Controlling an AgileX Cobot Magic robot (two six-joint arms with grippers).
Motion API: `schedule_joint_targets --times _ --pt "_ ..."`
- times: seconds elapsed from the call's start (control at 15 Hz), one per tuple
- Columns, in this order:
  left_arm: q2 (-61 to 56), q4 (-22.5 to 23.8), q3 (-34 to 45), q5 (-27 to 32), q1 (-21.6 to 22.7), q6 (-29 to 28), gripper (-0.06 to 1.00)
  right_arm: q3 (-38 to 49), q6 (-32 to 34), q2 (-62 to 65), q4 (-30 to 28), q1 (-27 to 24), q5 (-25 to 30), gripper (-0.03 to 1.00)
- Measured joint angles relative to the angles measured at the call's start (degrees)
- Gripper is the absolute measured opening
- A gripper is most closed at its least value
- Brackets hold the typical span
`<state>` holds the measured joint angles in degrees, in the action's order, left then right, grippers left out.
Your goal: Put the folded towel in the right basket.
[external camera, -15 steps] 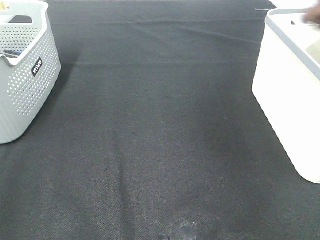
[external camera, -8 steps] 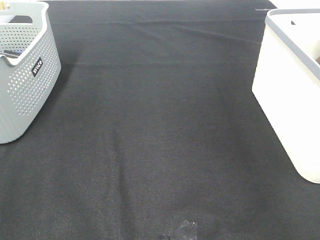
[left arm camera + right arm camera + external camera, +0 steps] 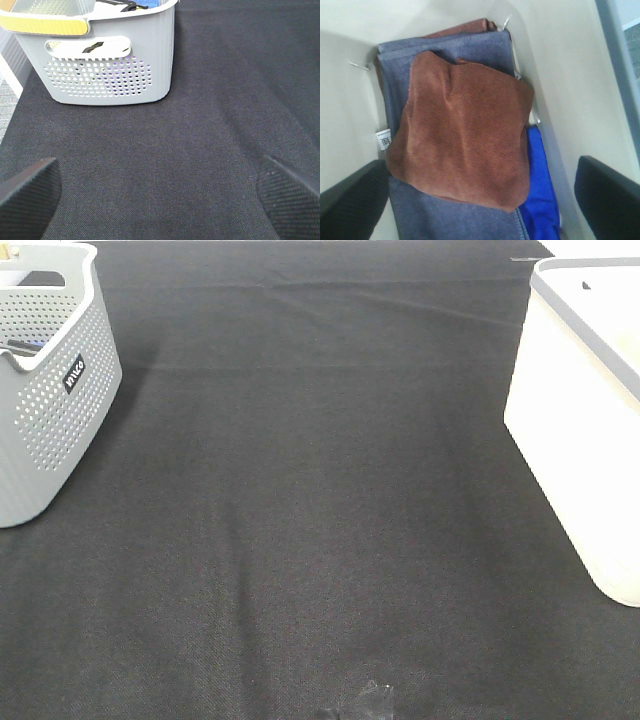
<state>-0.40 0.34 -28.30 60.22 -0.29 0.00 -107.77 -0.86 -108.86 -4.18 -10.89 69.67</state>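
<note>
currently the right claw (image 3: 480,200) stands wide apart, with both fingers (image 3: 350,200) clear of contact and nothing held between them. directly beneath it, the folded brown towel (image 3: 465,135) lies flat inside the right basket (image 3: 570,70), resting on a grey towel (image 3: 445,55). a blue cloth (image 3: 540,195) sits between that stack and one basket wall. the stack covers most of the visible basket floor, and its edges run near the walls.

the left claw (image 3: 160,200) is likewise spread wide, grips nothing and hangs over bare black counter (image 3: 200,125). ahead of it stands the grey perforated left basket (image 3: 110,65), apart from both fingers.

in the high view, the left basket sits at the left counter edge and the right basket at the right edge, well apart. a broad stretch of counter lies between them. a small shiny scrap (image 3: 365,700) lies near the front edge.
</note>
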Motion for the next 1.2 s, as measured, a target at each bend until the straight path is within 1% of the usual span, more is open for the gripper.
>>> schedule_joint_targets --times 0.13,0.27,0.4,0.47,0.53,0.73,0.8,0.93,1.13,1.2 --pt "0.00 -0.34 0.00 0.00 0.00 0.29 0.99 0.00 0.06 3.44 -0.34 2.41 0.06 0.97" --pt "0.00 -0.34 0.00 0.00 0.00 0.29 0.99 0.34 1.95 8.82 -1.38 6.99 0.06 0.97" --pt "0.00 -0.34 0.00 0.00 0.00 0.29 0.99 3.61 3.09 14.90 -3.21 10.26 0.11 0.97" --pt "0.00 -0.34 0.00 0.00 0.00 0.29 0.99 3.61 3.09 14.90 -3.21 10.26 0.11 0.97" --pt "0.00 -0.34 0.00 0.00 0.00 0.29 0.99 6.19 3.38 18.74 -3.78 11.92 0.11 0.97" --pt "0.00 -0.34 0.00 0.00 0.00 0.29 0.99 19.42 6.99 34.84 -5.04 16.21 0.17 0.97" --pt "0.00 -0.34 0.00 0.00 0.00 0.29 0.99 26.70 8.65 43.49 -5.10 16.50 0.17 0.97" --pt "0.00 -0.34 0.00 0.00 0.00 0.29 0.99 38.27 9.28 56.26 -5.39 16.50 0.17 0.97" --pt "0.00 -0.34 0.00 0.00 0.00 0.29 0.99 52.25 9.28 75.97 -5.67 16.50 -0.29 0.97" --pt "0.00 -0.34 0.00 0.00 0.00 0.29 0.99 55.98 9.28 80.79 -5.96 16.50 -0.74 0.97"
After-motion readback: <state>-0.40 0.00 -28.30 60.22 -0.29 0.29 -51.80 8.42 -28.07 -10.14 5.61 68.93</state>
